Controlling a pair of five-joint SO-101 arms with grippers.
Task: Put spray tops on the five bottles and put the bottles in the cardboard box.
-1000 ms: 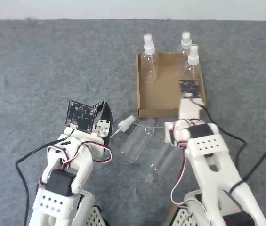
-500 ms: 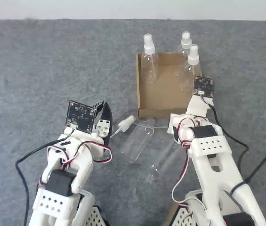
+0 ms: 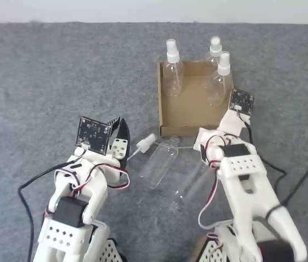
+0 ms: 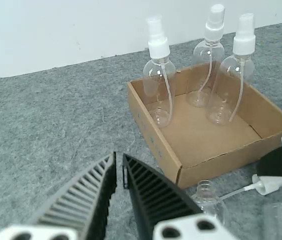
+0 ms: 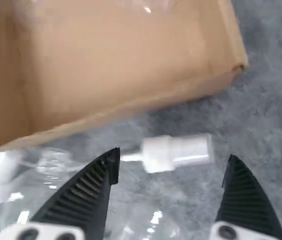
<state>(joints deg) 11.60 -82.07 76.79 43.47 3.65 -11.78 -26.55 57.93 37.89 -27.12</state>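
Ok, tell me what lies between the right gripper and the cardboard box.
In the right wrist view, a loose white spray top lies on the grey mat, between the open fingers of the right gripper and the cardboard box.

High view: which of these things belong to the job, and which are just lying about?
Job:
- cardboard box
- three capped bottles standing in it
- two uncapped bottles lying in front of it
- two loose spray tops, one under the open right claw

Lying about:
- grey mat
- arm cables
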